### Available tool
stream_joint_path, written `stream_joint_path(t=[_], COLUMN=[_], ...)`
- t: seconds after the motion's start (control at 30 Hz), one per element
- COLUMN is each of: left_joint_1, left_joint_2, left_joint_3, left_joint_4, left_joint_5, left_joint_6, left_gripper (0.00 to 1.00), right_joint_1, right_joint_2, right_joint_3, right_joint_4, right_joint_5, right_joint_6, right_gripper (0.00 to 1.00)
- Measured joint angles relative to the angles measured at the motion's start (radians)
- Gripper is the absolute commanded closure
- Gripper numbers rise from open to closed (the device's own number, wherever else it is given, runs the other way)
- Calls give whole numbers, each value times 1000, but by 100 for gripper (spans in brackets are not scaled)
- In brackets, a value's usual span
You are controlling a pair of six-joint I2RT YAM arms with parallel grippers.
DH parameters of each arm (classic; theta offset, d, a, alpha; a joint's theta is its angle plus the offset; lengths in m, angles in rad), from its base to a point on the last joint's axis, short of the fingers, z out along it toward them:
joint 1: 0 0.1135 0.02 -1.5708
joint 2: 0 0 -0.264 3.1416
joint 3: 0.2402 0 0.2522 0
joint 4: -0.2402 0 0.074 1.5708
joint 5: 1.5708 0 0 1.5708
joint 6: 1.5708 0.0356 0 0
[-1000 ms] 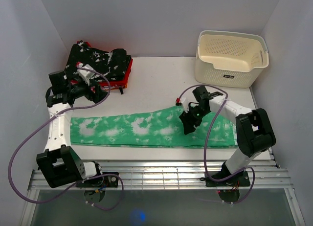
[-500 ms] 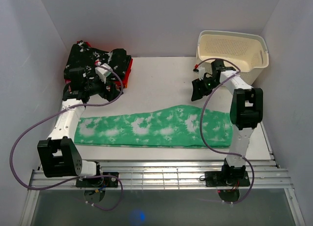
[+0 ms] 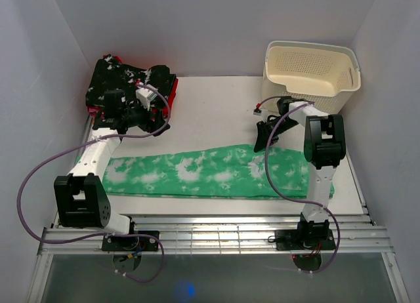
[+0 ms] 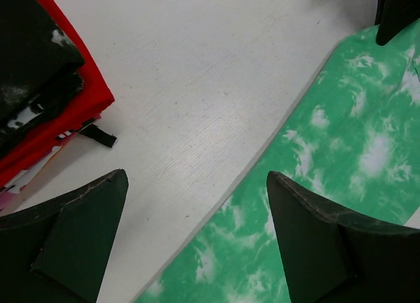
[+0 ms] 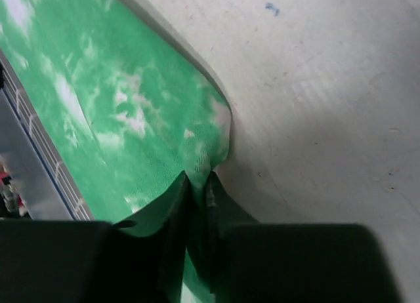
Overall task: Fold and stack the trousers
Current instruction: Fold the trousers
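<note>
1. One long band of green tie-dye cloth, the trousers (image 3: pixel 197 172), lies flat on the bench (image 3: pixel 216 106). In the top view it runs from 9 o'clock to 4 o'clock along the near side. It reads as a single strip, so the two legs probably lie one over the other, though the pictures do not settle that.
2. No crosswise fold shows yet. The strip is at full length and no part of it rests on the pile.
3. The right end effector (image 3: pixel 262 138) sits at about 2 o'clock on the far edge of the trousers. The right wrist view shows its fingers (image 5: pixel 177 204) clenched on a small pucker of the green hem. This looks like the grip that starts a fold.
4. The left end effector (image 3: pixel 144 113) hovers at about 10 o'clock, released, with its jaws spread wide over bare bench. It is between the pile and the trousers' far edge and touches neither.
5. The pile at 11 o'clock is a black speckled garment (image 3: pixel 131 80) on red clothes (image 4: pixel 72 113), and is likely where the trousers get stacked. The cream basket (image 3: pixel 308 96) at 1 o'clock plays no visible part.
6. Most of the task appears to lie ahead: folding the strip along its length, likely more than once, then carrying it to the pile.
</note>
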Motion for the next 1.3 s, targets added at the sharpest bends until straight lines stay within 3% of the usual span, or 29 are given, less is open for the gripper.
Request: stream_joint_path(t=[0.13,0.3,0.4,0.57,0.67,0.7,1.03,1.3], left_joint_1=[-25,-30,-29,-60,-127,-158,-475,-570], left_joint_2=[42,60,56,34,8,0,10,211], left_joint_3=[3,3,-1,-43,-79,-92,-181,-80], left_joint_4=[0,-1,1,-2,-3,-6,49,200], left_joint_5=[-16,-51,-44,-13,-12,-12,-43,-27], left_joint_6=[-50,-130,-182,-259,-315,-336,-589,-750], left_gripper=[2,2,8,5,26,26,23,9], right_joint_1=[2,22,81,252,343,371,534,596], right_joint_2=[-41,-261,-456,-707,-811,-856,-1168,-1246], right_joint_3=[-20,-154,-320,-643,-820,-881,-1213,-1313], right_joint_4=[-3,75,197,425,571,638,1020,1149], right_joint_5=[-9,8,77,261,375,417,680,743], right_joint_6=[-2,-21,-52,-116,-135,-141,-211,-309], right_gripper=[92,92,92,92,92,92,92,92])
